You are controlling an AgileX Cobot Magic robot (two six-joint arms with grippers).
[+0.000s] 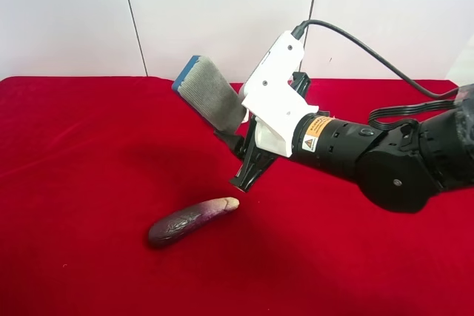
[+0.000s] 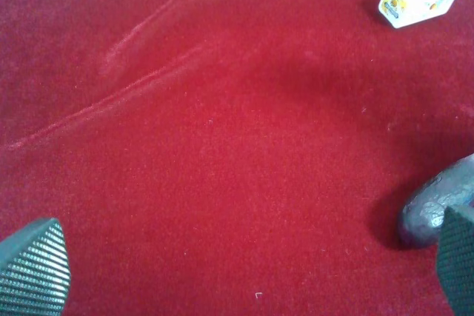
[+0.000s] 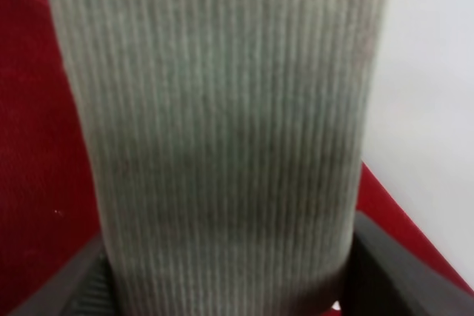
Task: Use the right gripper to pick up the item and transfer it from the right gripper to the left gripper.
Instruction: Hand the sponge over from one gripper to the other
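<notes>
exterior high: from above, looks down on the red cloth (image 1: 74,183) | right wrist: very near the item (image 3: 222,138) | left wrist: faces down, shares eggplant (image 2: 433,209) with exterior high

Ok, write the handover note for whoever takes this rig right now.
Right gripper: shut on the grey pad, held up off the red cloth.
Left gripper: open, empty, over the cloth near the eggplant; not in the high view.
Done: the pickup.
Left: bring the grippers together, close the left on the pad, release the right.
</notes>
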